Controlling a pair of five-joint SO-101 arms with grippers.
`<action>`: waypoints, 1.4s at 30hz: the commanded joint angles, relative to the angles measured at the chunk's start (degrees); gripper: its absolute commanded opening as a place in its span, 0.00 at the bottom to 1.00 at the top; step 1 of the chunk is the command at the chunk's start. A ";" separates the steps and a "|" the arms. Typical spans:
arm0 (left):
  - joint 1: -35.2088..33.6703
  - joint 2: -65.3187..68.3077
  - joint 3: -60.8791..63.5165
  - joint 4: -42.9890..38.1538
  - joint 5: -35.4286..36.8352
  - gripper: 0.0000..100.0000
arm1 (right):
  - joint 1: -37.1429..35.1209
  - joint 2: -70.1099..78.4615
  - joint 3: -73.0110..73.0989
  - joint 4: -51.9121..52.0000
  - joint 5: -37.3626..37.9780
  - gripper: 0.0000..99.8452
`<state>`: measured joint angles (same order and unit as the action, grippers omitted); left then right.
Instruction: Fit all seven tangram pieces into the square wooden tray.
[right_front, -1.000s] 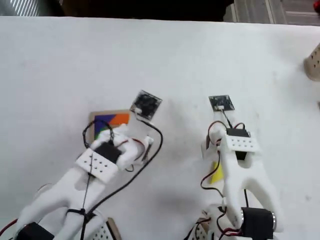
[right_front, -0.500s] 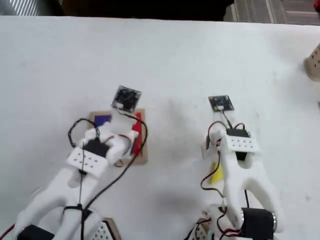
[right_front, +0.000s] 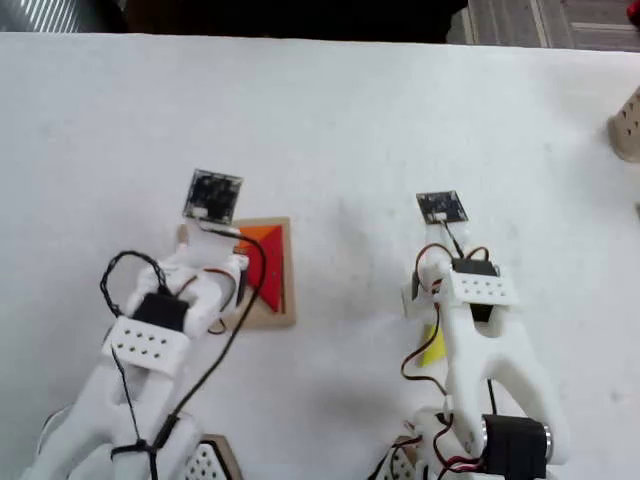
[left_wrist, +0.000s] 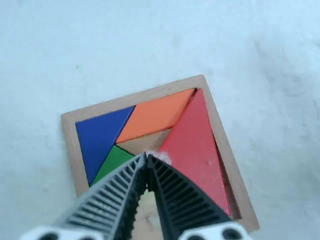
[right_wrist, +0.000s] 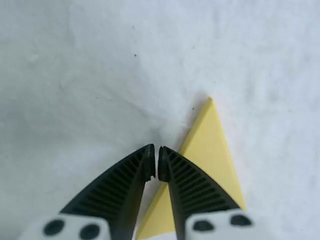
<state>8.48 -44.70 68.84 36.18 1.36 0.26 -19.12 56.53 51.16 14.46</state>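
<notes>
The square wooden tray (left_wrist: 133, 100) holds a blue piece (left_wrist: 97, 140), an orange piece (left_wrist: 155, 115), a red triangle (left_wrist: 195, 150) and a green piece (left_wrist: 112, 162). A bare wooden patch (left_wrist: 142, 145) lies between them. My left gripper (left_wrist: 147, 160) is shut with nothing in it, its tips over that patch. From above, the tray (right_front: 288, 295) shows orange and red beside the left arm. A yellow triangle (right_wrist: 210, 150) lies flat on the table. My right gripper (right_wrist: 155, 152) is shut and empty, right beside its long edge. The yellow triangle (right_front: 434, 347) peeks out under the right arm.
The white table (right_front: 400, 120) stretches open behind both arms. A perforated wooden block (right_front: 628, 125) stands at the far right edge. Another perforated piece (right_front: 210, 462) sits at the near edge by the left arm's base. Loose cables hang off both arms.
The left arm has swung left across the tray, uncovering the orange and red pieces and hiding the blue one from above. The right arm has not moved.
</notes>
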 joint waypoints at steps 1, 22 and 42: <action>-0.40 4.70 -2.02 -5.45 -0.53 0.02 | -0.57 -1.98 0.26 -0.48 0.44 0.02; 6.29 24.40 -11.08 -5.36 -0.70 0.02 | -1.19 -1.98 0.79 -0.31 0.44 0.02; -0.31 27.03 -13.54 -8.62 -0.18 0.02 | -1.27 -2.07 0.79 -0.40 0.44 0.02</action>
<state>8.57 -21.32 59.87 28.79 1.36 -0.35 -19.12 57.58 51.16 14.46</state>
